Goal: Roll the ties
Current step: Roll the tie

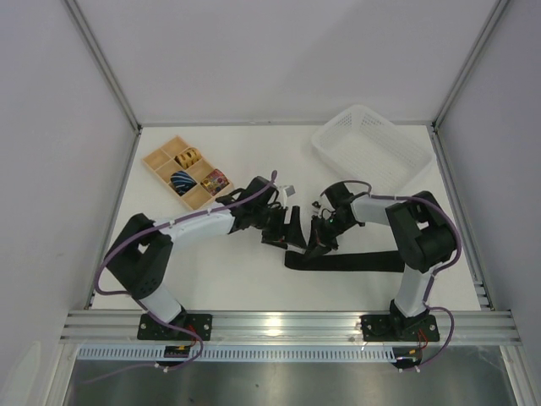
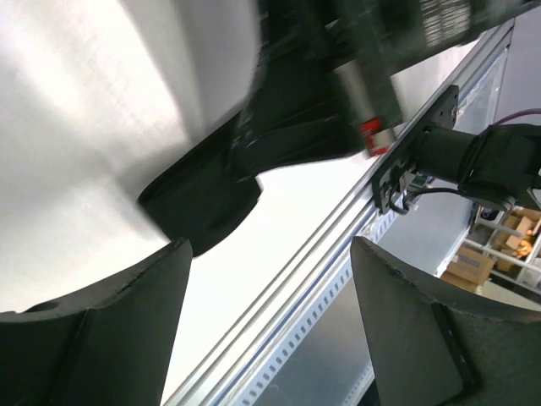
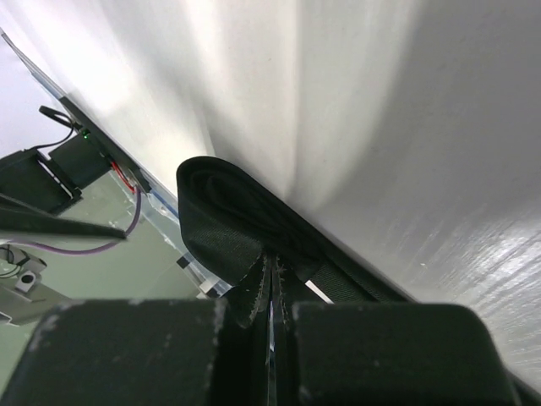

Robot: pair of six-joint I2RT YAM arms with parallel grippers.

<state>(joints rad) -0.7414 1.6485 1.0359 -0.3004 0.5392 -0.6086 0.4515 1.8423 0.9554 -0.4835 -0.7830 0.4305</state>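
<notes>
The black tie [image 1: 355, 260] lies flat across the table in front of the right arm, its left end folded into a loop near the grippers. My right gripper [image 1: 319, 245] is shut on that folded end; in the right wrist view the closed fingertips [image 3: 272, 275] pinch the fabric and the fold of the tie [image 3: 224, 224] bulges just beyond them. My left gripper [image 1: 286, 230] is open and empty just left of the right one. In the left wrist view [image 2: 270, 254] its fingers stand wide apart, and the dark tie end [image 2: 199, 207] lies ahead of them, under the right gripper.
A tan compartment tray [image 1: 161, 161] at the back left holds three rolled patterned ties. A white mesh basket [image 1: 372, 148] stands at the back right. The aluminium rail [image 1: 287, 321] runs along the near edge.
</notes>
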